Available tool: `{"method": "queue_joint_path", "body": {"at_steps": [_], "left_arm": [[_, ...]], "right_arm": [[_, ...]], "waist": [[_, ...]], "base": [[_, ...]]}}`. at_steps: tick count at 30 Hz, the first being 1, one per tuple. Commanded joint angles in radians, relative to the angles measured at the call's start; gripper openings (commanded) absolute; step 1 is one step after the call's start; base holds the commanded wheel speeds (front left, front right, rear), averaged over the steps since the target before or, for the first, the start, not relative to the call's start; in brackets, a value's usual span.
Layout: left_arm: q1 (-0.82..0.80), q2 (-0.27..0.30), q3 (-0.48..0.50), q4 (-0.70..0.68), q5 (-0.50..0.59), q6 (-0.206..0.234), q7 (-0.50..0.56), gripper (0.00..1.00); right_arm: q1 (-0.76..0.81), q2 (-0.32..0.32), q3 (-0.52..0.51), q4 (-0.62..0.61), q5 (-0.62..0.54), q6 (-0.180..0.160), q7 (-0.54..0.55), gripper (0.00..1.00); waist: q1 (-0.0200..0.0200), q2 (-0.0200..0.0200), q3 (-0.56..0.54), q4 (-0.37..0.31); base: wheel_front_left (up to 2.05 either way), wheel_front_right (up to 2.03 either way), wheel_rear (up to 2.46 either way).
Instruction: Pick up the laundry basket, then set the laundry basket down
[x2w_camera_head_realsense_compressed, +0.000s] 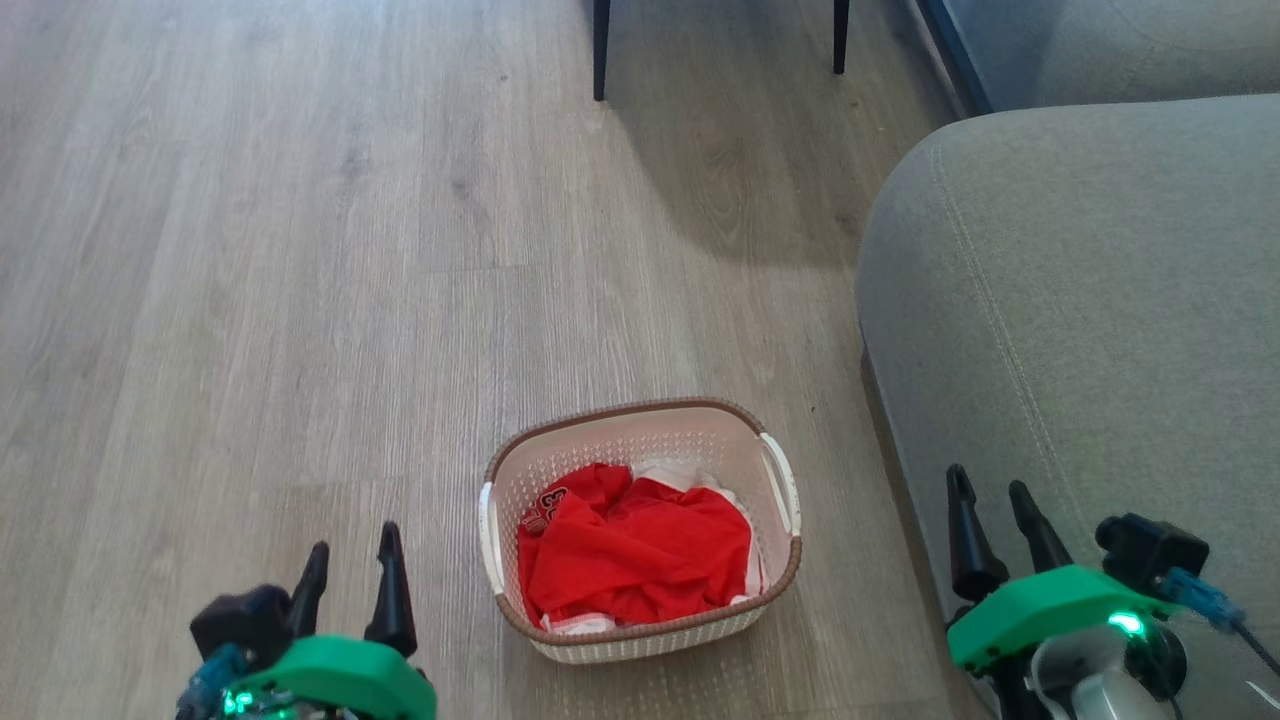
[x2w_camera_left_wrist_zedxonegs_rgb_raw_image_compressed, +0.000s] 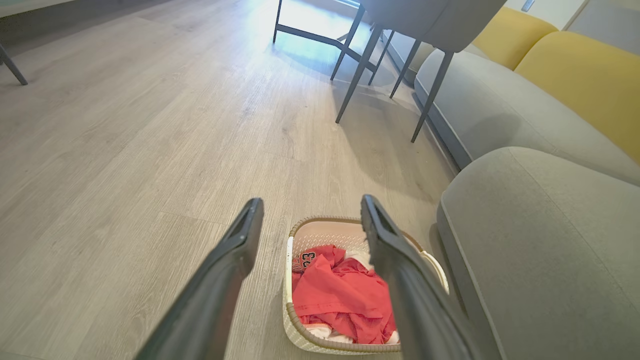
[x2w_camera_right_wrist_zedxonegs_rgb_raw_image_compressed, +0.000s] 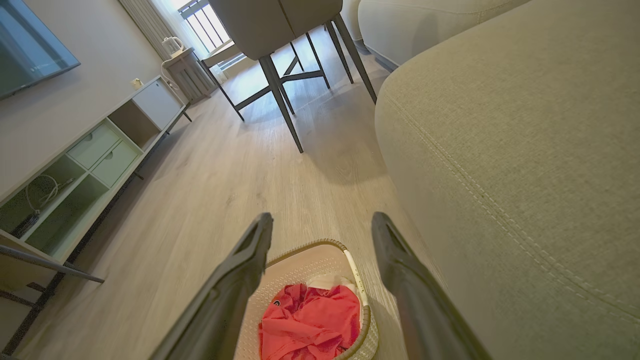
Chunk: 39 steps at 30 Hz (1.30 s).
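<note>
- Head view: the laundry basket stands on the wooden floor, low in the middle, with its brown rim level and a white handle at each short side.
- A red garment lies crumpled inside it over some white cloth, below the rim.
- The basket's right handle is near the front edge of the grey sofa, with a narrow strip of floor between them.
- To the basket's left and beyond it the floor is bare and wide; two dark chair legs stand well apart from it at the far end.
- The left jaws are spread wide and hold nothing; their dark fingers hang over bare floor left of the basket, apart from its left handle.
- The right jaws are also wide open and hold nothing; their fingers show over the sofa's front edge, right of the basket and clear of it.
- In the right wrist view, a low open-fronted cabinet lines the wall across the floor from the sofa.
</note>
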Motion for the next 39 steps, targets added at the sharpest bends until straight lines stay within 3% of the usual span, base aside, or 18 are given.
{"method": "queue_joint_path", "body": {"at_steps": [1, 26, 39], "left_arm": [[-0.019, 0.011, 0.018, -0.039, 0.031, 0.005, -0.015, 1.0], [0.027, 0.013, -0.025, -0.061, 0.342, 0.045, -0.092, 1.0], [0.027, 0.013, -0.023, -0.056, 0.342, 0.043, -0.093, 1.0]], "right_arm": [[-0.035, -0.011, 0.02, -0.042, -0.028, -0.001, -0.016, 1.0], [-0.024, -0.015, 0.081, -0.059, -0.322, -0.002, -0.092, 1.0], [-0.027, -0.015, 0.083, -0.054, -0.328, -0.002, -0.093, 1.0]], "waist": [[0.0, 0.0, -0.001, 0.0], [0.0, 0.0, -0.02, -0.003], [0.0, 0.0, -0.016, -0.005]], "base": [[0.0, 0.0, 0.0], [0.0, 0.0, 0.0], [0.0, 0.0, 0.0]]}}
